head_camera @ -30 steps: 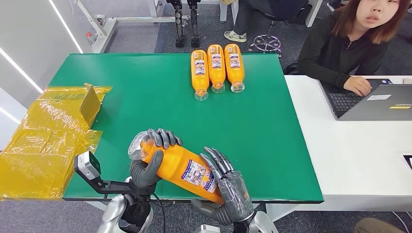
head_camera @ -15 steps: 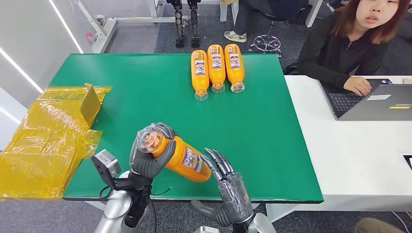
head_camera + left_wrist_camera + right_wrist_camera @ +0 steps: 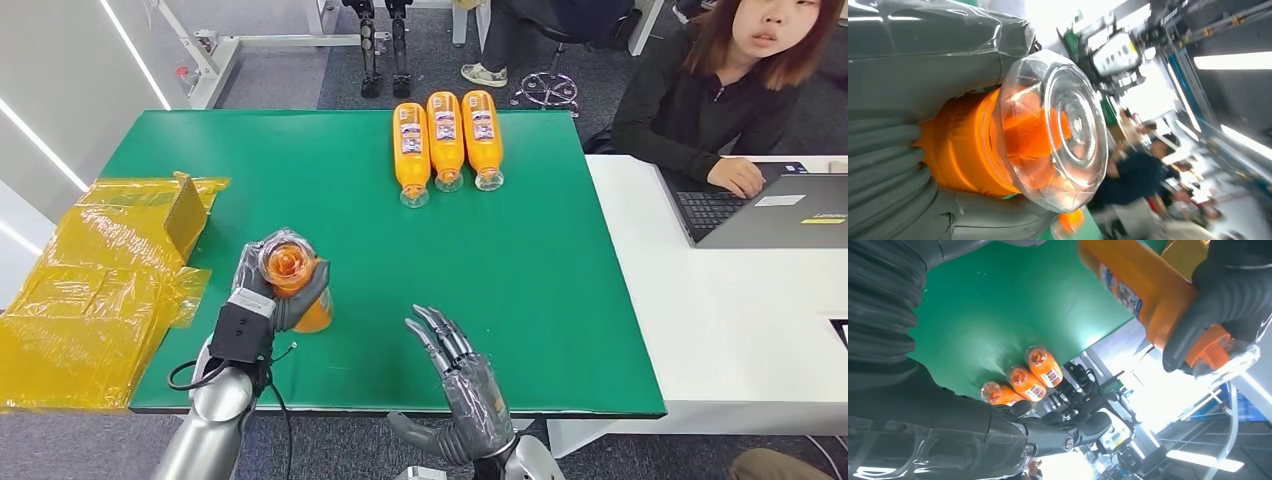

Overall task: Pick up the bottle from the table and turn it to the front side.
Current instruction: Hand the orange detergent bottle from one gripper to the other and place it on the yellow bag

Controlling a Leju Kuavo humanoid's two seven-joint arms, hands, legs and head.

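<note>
The left hand (image 3: 283, 290) grips the orange bottle (image 3: 292, 272) around its neck, just under the clear cap, and holds it above the green bench (image 3: 350, 200), cap end turned up toward the head camera (its body slants down behind the fingers). The right hand (image 3: 458, 375) is open beside the bottle, fingers spread, touching nothing. Three more orange bottles (image 3: 445, 140) lie side by side well away from the bottle, at the bench's far edge.
</note>
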